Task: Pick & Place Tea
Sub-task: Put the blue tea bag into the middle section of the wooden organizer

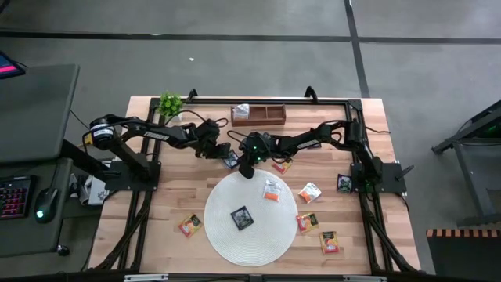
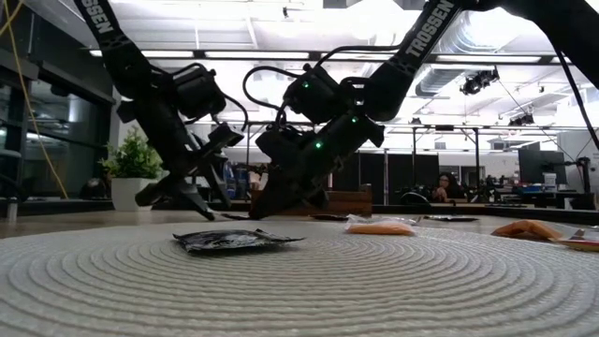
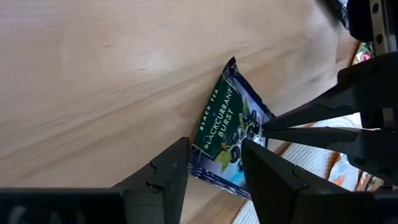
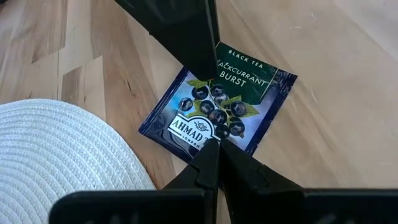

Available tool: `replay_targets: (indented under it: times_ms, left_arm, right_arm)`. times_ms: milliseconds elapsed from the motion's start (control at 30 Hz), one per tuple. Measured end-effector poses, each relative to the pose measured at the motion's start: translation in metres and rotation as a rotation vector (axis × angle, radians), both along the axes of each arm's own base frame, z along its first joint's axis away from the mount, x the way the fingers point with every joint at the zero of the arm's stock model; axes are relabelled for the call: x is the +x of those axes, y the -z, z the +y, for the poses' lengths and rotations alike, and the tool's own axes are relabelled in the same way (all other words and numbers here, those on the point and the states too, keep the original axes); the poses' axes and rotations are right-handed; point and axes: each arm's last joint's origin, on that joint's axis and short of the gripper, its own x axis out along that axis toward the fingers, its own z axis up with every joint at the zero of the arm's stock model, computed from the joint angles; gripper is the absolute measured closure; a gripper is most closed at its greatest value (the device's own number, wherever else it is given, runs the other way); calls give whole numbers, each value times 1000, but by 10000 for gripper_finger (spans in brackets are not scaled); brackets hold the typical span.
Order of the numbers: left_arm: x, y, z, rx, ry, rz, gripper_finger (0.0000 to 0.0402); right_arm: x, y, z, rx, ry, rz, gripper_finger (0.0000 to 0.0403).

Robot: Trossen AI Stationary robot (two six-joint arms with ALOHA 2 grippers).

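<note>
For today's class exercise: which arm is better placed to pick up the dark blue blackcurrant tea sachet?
Left: the left gripper straddles the dark blue sachet with open fingers, while the right gripper is shut, tip pressing it.

This looks like a robotics lab or open industrial workspace: a bare grey concrete floor (image 1: 258, 19) surrounds the wooden table (image 1: 168, 207), with a desk (image 1: 35, 94) holding a keyboard (image 1: 14, 196) and mouse (image 1: 45, 202) beside it. Behind the table (in the low view) run exposed ceiling ducts (image 2: 473, 42) and strip lights, and what may be a seated person (image 2: 444, 187) at distant workstations.
</note>
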Motion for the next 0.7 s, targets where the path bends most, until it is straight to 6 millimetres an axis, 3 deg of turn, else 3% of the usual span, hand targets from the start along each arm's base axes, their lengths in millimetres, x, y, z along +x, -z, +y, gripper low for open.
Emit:
replay_targets:
  times_ms: [233, 533, 700]
  left_arm:
    - [-1, 2, 0, 43, 14, 20, 385]
    - [-1, 2, 1, 92, 29, 29, 400]
    - [-1, 1, 1, 110, 50, 27, 401]
  right_arm:
    - [0, 0, 0, 3, 0, -1, 391]
    - [0, -3, 0, 13, -10, -6, 391]
    - [-3, -18, 1, -10, -7, -11, 391]
